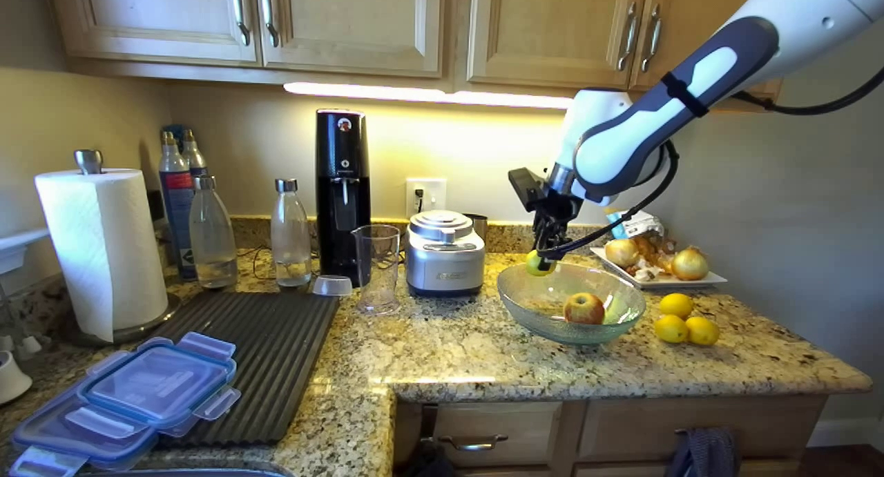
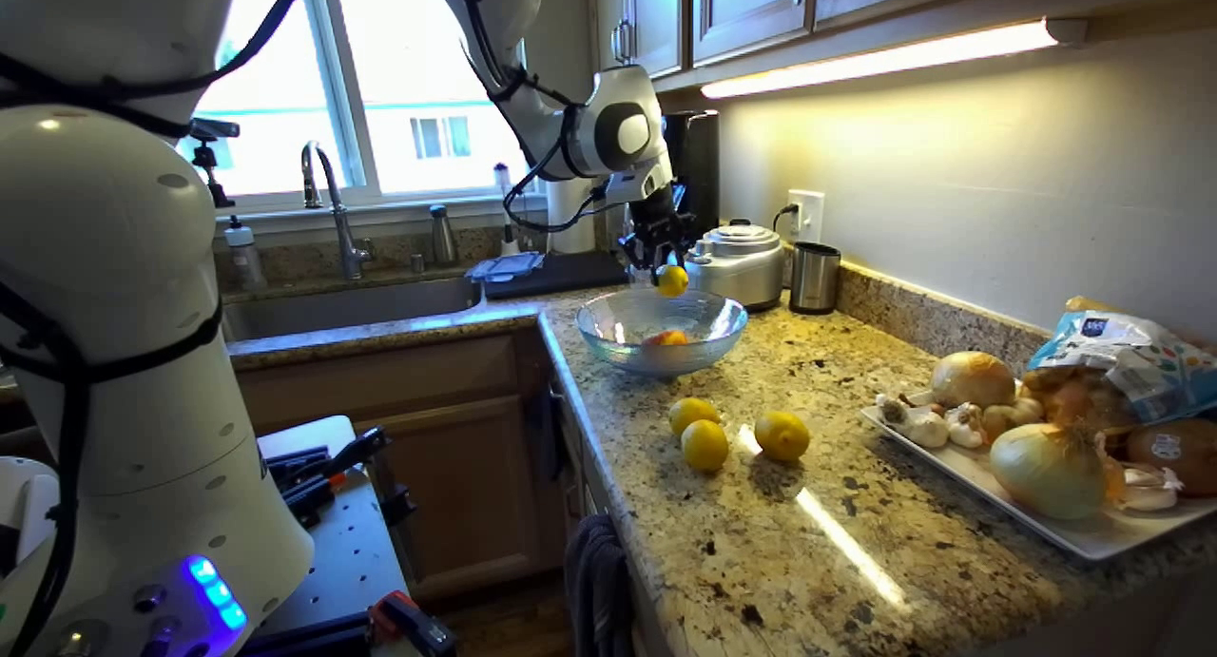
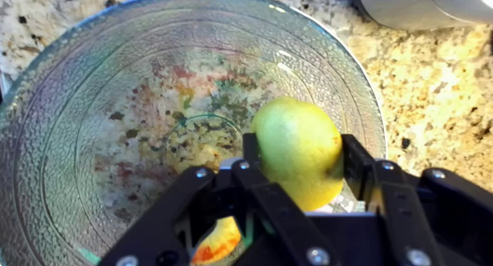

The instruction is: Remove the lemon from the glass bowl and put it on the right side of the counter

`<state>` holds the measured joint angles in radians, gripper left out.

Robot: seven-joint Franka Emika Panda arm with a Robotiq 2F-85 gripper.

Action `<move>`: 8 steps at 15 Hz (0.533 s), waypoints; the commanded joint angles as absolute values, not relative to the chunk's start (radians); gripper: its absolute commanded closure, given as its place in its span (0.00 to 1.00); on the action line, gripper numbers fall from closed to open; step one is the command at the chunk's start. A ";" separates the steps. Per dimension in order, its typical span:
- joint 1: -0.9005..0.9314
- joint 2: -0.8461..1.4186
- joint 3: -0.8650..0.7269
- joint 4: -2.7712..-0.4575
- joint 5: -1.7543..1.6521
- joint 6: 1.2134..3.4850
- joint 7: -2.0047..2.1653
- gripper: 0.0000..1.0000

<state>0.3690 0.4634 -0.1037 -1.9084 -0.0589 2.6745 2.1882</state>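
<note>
A yellow lemon with a greenish sheen (image 3: 292,154) is gripped between the two black fingers of my gripper (image 3: 297,148). In both exterior views the lemon (image 1: 536,264) (image 2: 673,280) hangs from the gripper (image 1: 547,255) (image 2: 663,265) at about rim height or a little above the glass bowl (image 1: 573,335) (image 2: 618,351), near the bowl's side toward the steel cooker. In the wrist view the clear bowl (image 3: 115,50) fills much of the picture below the lemon. The bowl stands on the speckled granite counter (image 1: 469,356) (image 2: 856,476).
A reddish-yellow apple (image 1: 584,308) lies in the bowl. Three other lemons (image 1: 687,328) (image 2: 705,445) sit together on the counter beside the bowl. A white plate (image 2: 998,519) of onions and garlic stands beyond them. The steel cooker (image 1: 445,270) and a glass pitcher (image 1: 378,277) stand across the bowl.
</note>
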 commanded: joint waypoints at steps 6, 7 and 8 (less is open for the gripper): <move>0.339 0.232 -0.229 -2.145 -0.259 2.702 2.383 0.71; 0.333 0.216 -0.243 -2.158 -0.295 2.696 2.418 0.71; 0.339 0.203 -0.277 -2.178 -0.366 2.697 2.495 0.71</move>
